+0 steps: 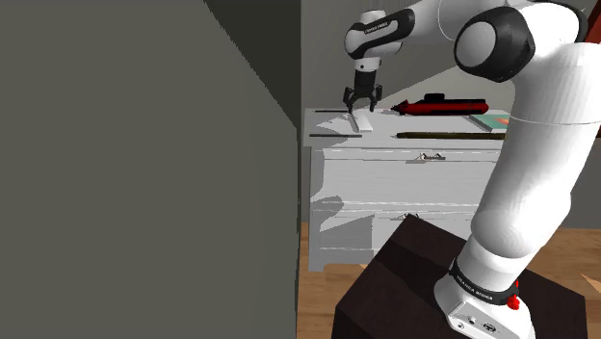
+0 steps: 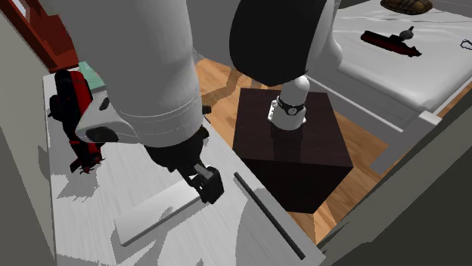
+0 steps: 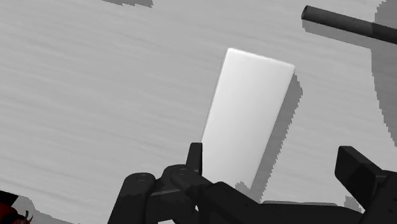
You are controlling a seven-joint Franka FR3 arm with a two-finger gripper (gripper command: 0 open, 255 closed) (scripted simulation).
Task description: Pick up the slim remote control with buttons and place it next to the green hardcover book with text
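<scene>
Just beneath the hand (image 3: 273, 154), a slim white remote (image 3: 251, 114) lies flat on the pale table (image 3: 95, 95). The hand is spread open, gripping nothing.

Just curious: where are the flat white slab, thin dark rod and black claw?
Flat white slab (image 3: 251, 121): wrist view, middle of its face.
Thin dark rod (image 3: 350, 24): wrist view, mid-shaft.
Black claw (image 1: 362, 106): shoulder view, between fingertips.

A home bedroom: white dresser (image 1: 405, 193), bed (image 2: 393, 72) and wooden floor (image 2: 221, 81).
</scene>
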